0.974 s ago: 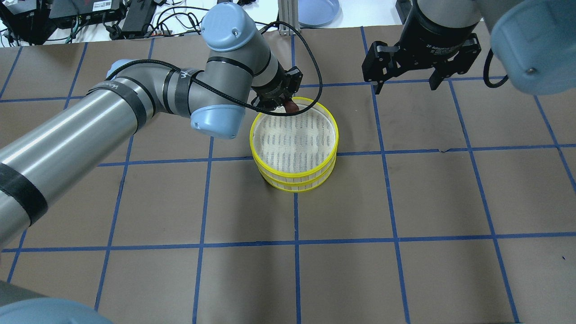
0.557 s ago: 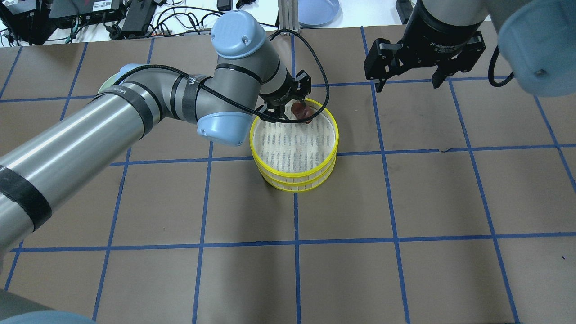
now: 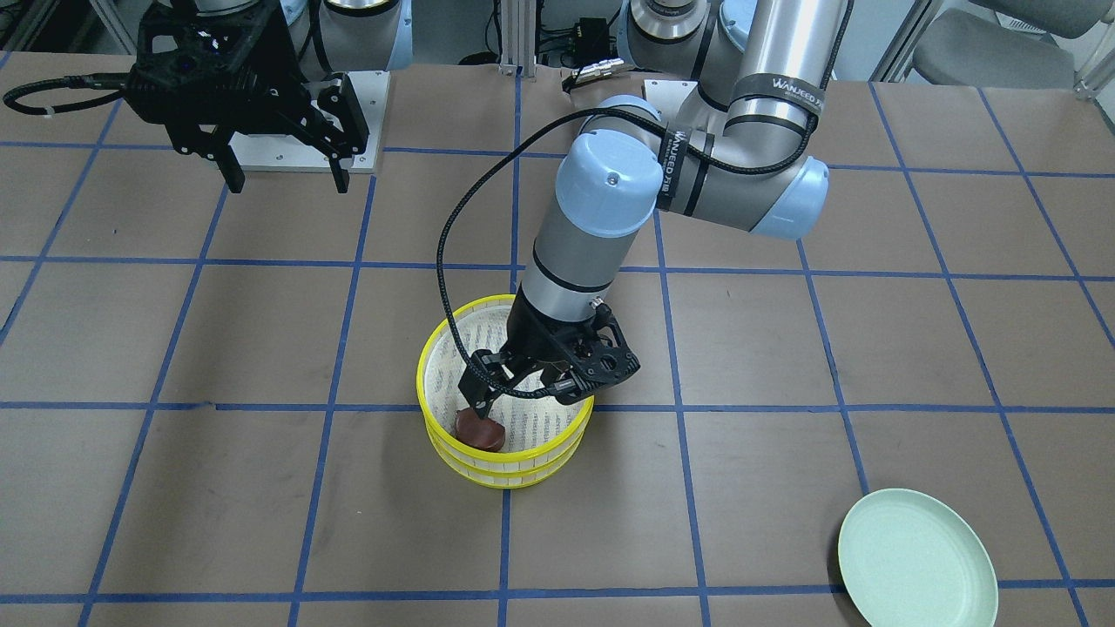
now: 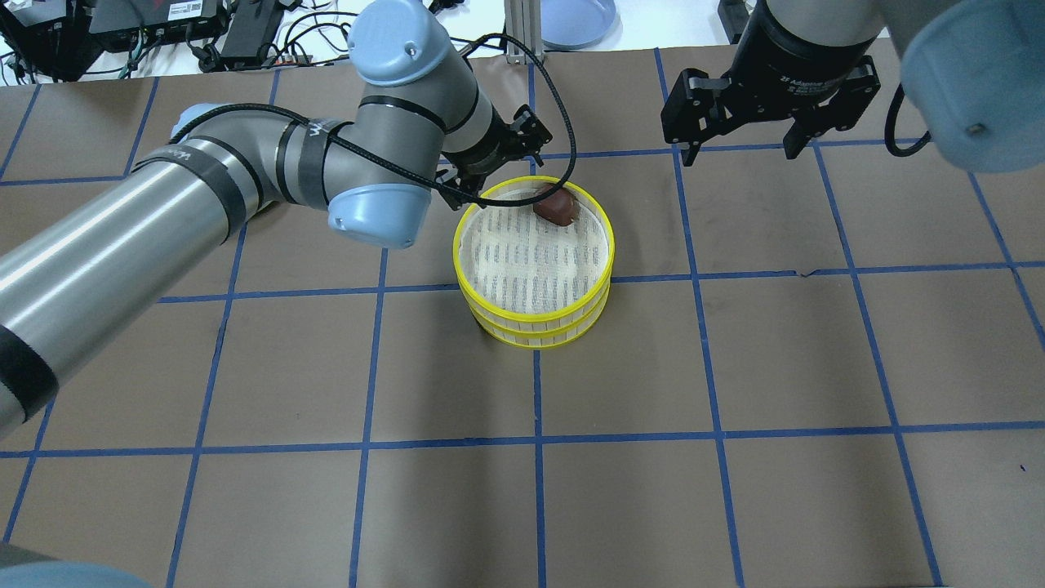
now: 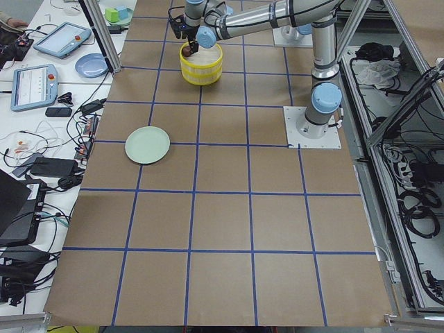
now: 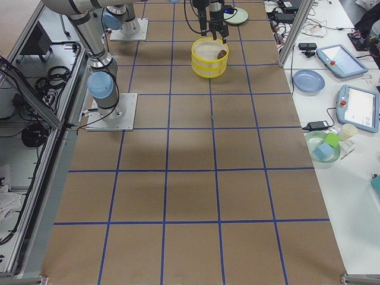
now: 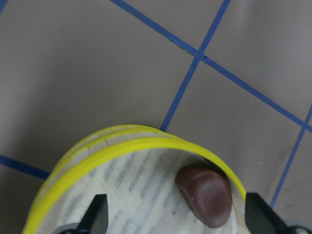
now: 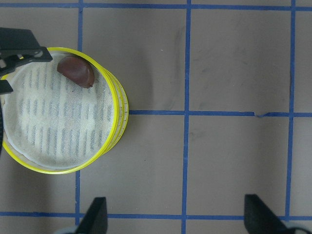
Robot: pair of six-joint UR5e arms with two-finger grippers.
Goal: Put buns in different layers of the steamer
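Observation:
Two yellow-rimmed steamer trays (image 4: 535, 333) stand stacked mid-table. They also show in the front view (image 3: 505, 470) and the right wrist view (image 8: 118, 109). The dark reddish-brown bun (image 4: 557, 205) lies loose on the top tray's mesh by its far rim, as the front view (image 3: 479, 428), left wrist view (image 7: 204, 194) and right wrist view (image 8: 75, 71) confirm. My left gripper (image 4: 494, 163) is open and empty just above the bun at the tray's far-right rim (image 3: 523, 396). My right gripper (image 4: 739, 151) is open and empty, high over the table's near right. The cream-white bun is hidden.
A pale green plate (image 3: 917, 559) lies on the far side of the table on my left, also in the left side view (image 5: 147, 144). Cables, tablets and a blue dish (image 4: 575, 20) sit beyond the table's far edge. Brown paper with blue tape lines covers the table.
My left gripper carried the brown bun over the top tray, opened and let it go, then rose a little. The bun now lies on the mesh. The right arm barely moved.

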